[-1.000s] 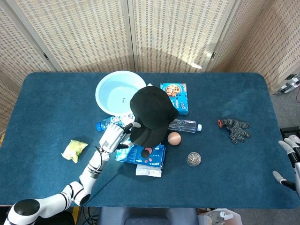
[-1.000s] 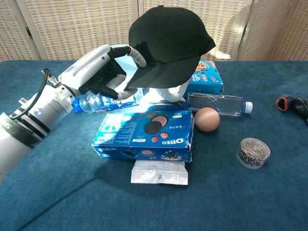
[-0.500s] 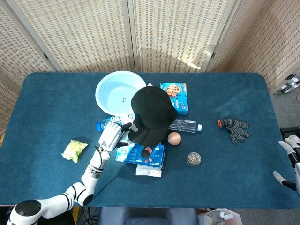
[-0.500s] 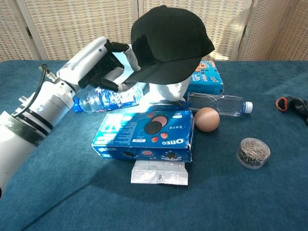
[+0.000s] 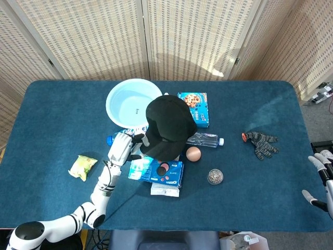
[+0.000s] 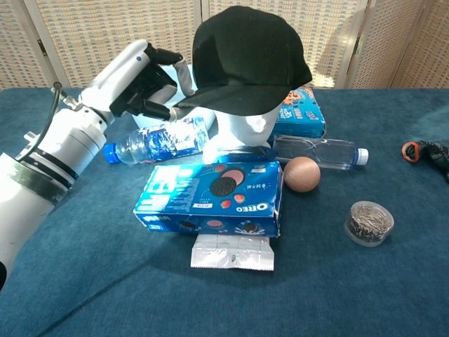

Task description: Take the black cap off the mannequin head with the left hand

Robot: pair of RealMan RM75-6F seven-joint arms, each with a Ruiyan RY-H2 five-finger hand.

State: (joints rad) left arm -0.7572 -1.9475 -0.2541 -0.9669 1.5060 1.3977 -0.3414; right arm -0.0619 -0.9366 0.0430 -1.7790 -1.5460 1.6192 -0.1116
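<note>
Over the last second I've raised my left hand point(image 6: 144, 77) with the brim of the black cap point(image 6: 247, 60) pinched in its fingers, and the brim has swung from a steep downward tilt to nearly level; in the chest view the white face of the mannequin head point(image 6: 249, 128) now shows below it, where before the cap hung lower over it. I judge that as the front of the cap coming free while the crown still sits on top of the head, so the removal is underway but not done. The lift looks to have open room straight up and back toward my left side: above the cap there is only the screen backdrop. Lower down it is crowded. The water bottle point(image 6: 158, 142) lies just beneath my wrist, the Oreo box point(image 6: 210, 196) sits in front of the head's base, and in the head view the light blue bowl point(image 5: 130, 101) lies just behind the head. I'd keep the cap high until it is past these. My right hand point(image 5: 321, 179) is held above the table's far right edge, fingers apart and holding nothing, well away from all this.
</note>
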